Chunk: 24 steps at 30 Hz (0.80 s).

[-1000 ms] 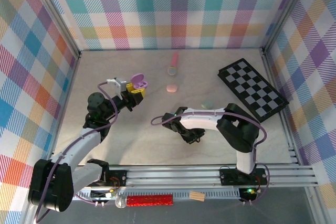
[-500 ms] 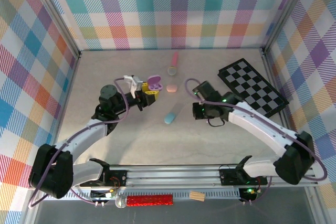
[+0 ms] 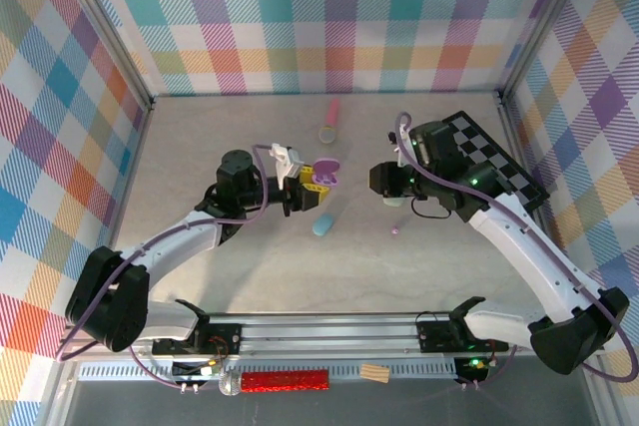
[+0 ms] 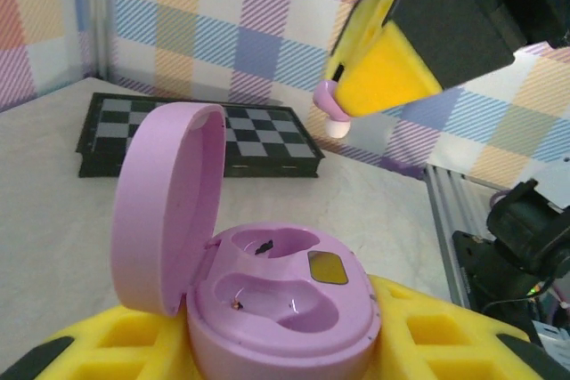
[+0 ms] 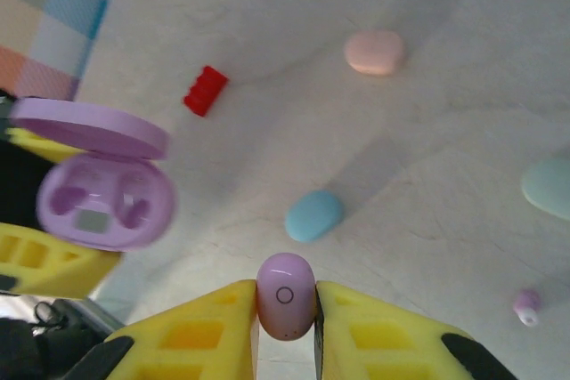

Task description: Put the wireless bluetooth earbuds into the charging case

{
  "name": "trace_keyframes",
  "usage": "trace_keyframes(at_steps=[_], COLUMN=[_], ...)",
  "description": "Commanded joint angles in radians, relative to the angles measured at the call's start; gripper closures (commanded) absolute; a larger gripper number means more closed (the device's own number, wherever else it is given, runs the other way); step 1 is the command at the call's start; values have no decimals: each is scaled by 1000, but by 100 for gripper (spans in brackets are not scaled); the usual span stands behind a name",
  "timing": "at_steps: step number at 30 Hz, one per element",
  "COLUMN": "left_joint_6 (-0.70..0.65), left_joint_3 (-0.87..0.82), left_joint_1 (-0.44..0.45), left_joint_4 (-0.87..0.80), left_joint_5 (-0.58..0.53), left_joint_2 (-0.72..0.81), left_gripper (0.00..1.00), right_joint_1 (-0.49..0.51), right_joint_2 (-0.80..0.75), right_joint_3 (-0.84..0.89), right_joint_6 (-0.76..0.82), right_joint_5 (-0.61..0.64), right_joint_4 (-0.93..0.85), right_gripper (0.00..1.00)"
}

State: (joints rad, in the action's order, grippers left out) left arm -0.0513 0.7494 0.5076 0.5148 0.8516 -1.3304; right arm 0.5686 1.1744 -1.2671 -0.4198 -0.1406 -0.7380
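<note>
1. Earbud (image 5: 285, 295), purple: your right tool (image 5: 286, 311) now pinches it and has swung out over the bench (image 3: 230, 276), close to the charging case (image 4: 276, 309).
2. Your left tool (image 3: 305, 185) grips that case, lid up, sockets empty, brought to centre.
3. Insertion looks next.
4. A second earbud (image 3: 395, 232) lies loose; the blue case (image 3: 322, 225) sits clear below.

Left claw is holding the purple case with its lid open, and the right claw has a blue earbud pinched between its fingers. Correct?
Not blue: the right wrist view shows the right claw pinching a purple earbud. The blue case lies loose on the table. The left claw does hold the open purple case.
</note>
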Motion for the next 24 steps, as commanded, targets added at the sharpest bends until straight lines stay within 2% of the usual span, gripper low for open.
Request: trace_keyframes(at_steps=[1, 10, 19, 24], left_joint_6=[-40, -113, -61, -16], left_joint_3=[48, 97, 108, 101], left_joint_1=[21, 60, 65, 65], left_joint_4=[-39, -133, -73, -21], left_joint_5=[70, 99, 104, 97], left_joint_2=[-13, -30, -39, -43], left_gripper=[60, 60, 61, 61], right_joint_1=[-1, 0, 2, 4], right_joint_2=[-3, 57, 83, 95], right_joint_3=[-47, -88, -77, -66], right_joint_6=[89, 149, 168, 182], right_joint_5=[-123, -305, -353, -339], right_joint_4=[35, 58, 46, 37], right_gripper=[77, 77, 77, 77])
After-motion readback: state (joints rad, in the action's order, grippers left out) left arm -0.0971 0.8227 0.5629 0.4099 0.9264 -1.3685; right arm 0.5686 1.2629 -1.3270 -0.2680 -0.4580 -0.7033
